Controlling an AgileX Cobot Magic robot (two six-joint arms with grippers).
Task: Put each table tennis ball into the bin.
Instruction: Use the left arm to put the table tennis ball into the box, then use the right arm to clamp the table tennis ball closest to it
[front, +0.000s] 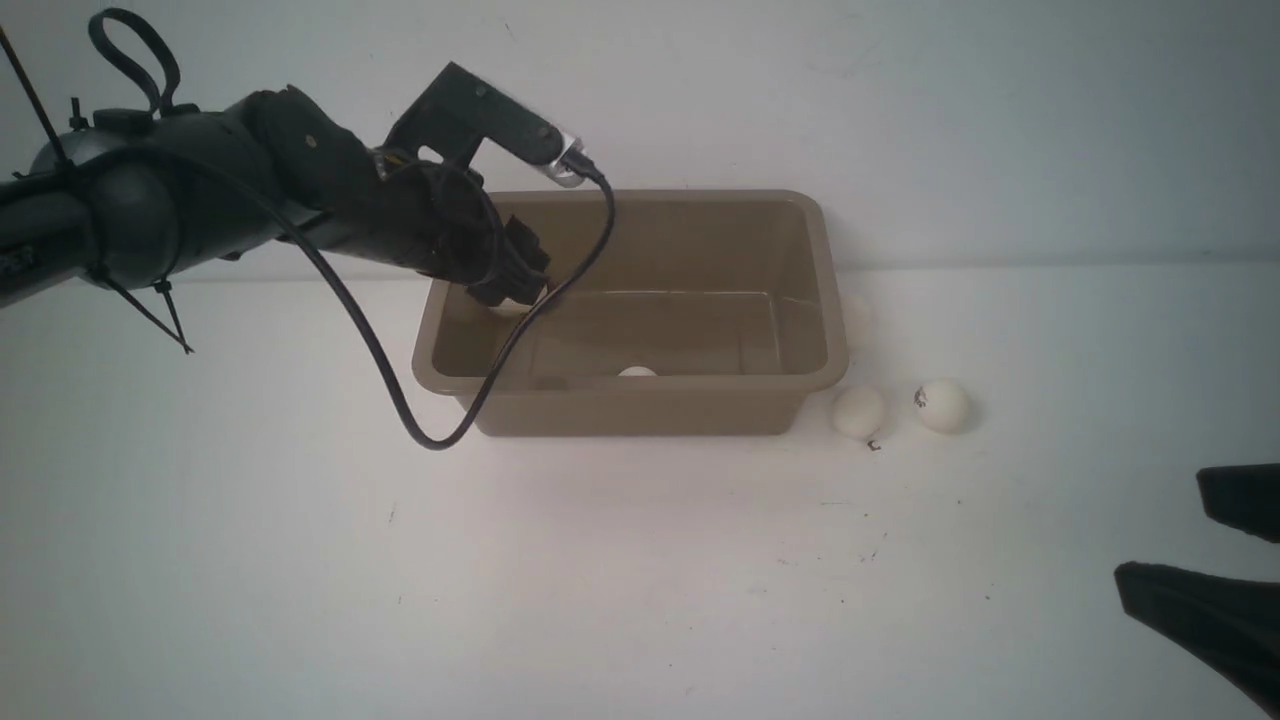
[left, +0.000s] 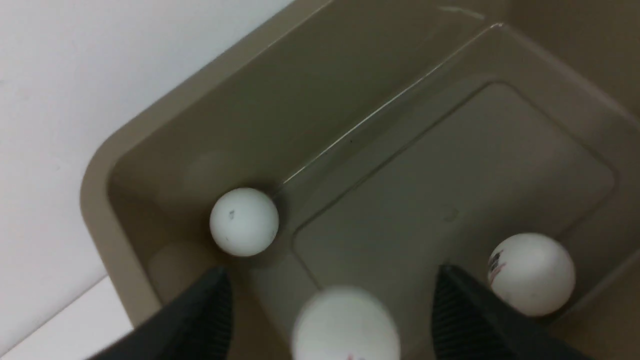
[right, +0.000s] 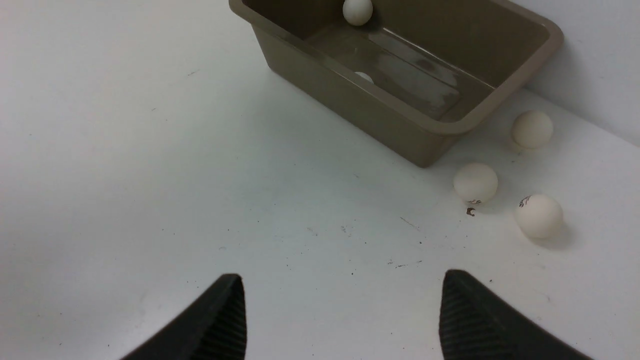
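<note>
The taupe bin (front: 826, 290) stands at the back of the table. My left gripper (front: 515, 280) hangs open over its left end. In the left wrist view a blurred table tennis ball (left: 346, 325) is loose between the fingers (left: 465, 310), with a gap on each side. Two more balls (left: 244, 221) (left: 532, 274) lie on the bin's floor (left: 450, 165). Three balls lie on the table right of the bin (right: 500, 95): one beside its end wall (right: 532, 129) and two nearer (right: 475, 182) (right: 539, 216). My right gripper (right: 342, 290) is open and empty over bare table.
A white wall rises just behind the bin. The left arm's black cable (front: 430, 440) loops down in front of the bin's left front corner. A small dark speck (front: 874, 445) lies by the nearer balls. My right gripper (front: 1160, 525) sits at the front right.
</note>
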